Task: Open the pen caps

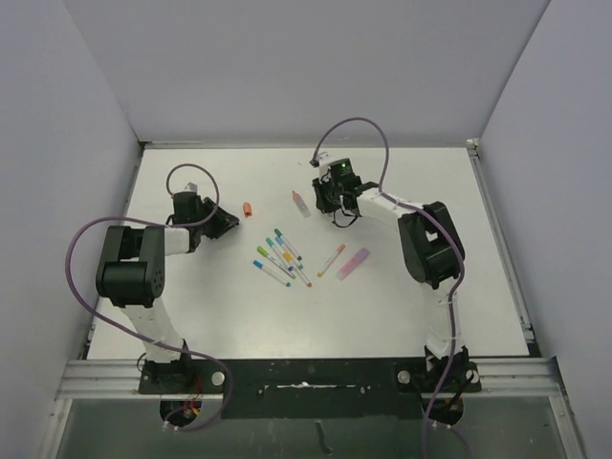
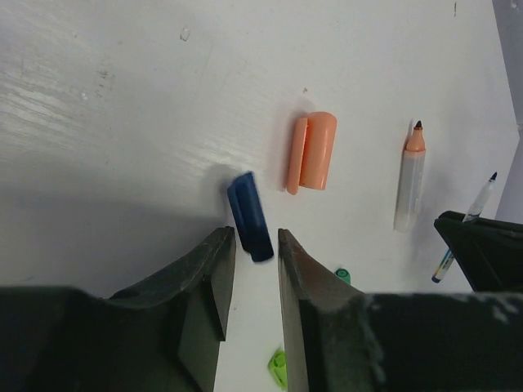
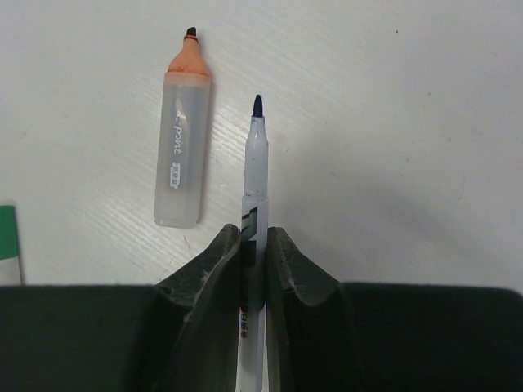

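Two caps are off: the dark-blue cap just being let go at the fingertips of the left gripper, its jaws narrowly parted, and the orange cap on the table beside it. Meanwhile the right gripper clamps the uncapped blue pen (the left should probably lift straight up, lest the cap roll).

Left hand slightly parted, right hand clamped tight, both pointing downward.

The white table carries an orange cap, an uncapped orange marker, a cluster of capped pens, one orange pen and a pink marker.
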Tool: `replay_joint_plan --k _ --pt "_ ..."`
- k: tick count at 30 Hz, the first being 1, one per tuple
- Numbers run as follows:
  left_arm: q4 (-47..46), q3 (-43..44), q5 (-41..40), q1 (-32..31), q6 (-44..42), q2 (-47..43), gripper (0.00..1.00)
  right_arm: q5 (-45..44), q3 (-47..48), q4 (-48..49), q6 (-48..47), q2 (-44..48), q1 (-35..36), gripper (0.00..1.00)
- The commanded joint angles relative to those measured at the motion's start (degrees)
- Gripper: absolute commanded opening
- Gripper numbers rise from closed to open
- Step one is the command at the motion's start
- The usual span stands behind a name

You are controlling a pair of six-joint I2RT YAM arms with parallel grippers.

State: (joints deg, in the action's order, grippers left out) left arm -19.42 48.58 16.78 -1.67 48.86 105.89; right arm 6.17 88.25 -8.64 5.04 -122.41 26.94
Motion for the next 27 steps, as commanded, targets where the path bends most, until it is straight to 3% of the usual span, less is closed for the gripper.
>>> replay_joint_plan --k 1,6,14,20,23,27 --pt "-1.14 0.85 0.97 1.16 -0.57 0.67 0.28 0.21 4.52 2.05 -0.55 -0.94 -0.83 0.00" --pt "-0.98 -0.70 0.83 1.95 -0.22 -1.51 0.30 0.91 6.46 1.41 0.10 -3.42 -1.27 0.01" --pt "-7.96 -7.77 2.09 2.68 1.61 -11.86 0.39 1.88 9.70 -0.41 1.04 -7.17 -1.51 0.21" --pt "-13.32 -12.10 3.05 2.64 3.69 -21.47 0.77 2.47 10.25 -0.29 1.48 -7.88 -1.45 0.31" --pt "-13.36 -12.88 2.84 2.64 3.74 -25.15 0.96 2.76 10.40 -0.14 1.85 -7.73 -1.51 0.43" --pt "-14.34 -13.52 2.98 2.60 4.28 -27.64 0.98 2.46 8.49 1.67 2.39 -5.61 -1.47 0.48"
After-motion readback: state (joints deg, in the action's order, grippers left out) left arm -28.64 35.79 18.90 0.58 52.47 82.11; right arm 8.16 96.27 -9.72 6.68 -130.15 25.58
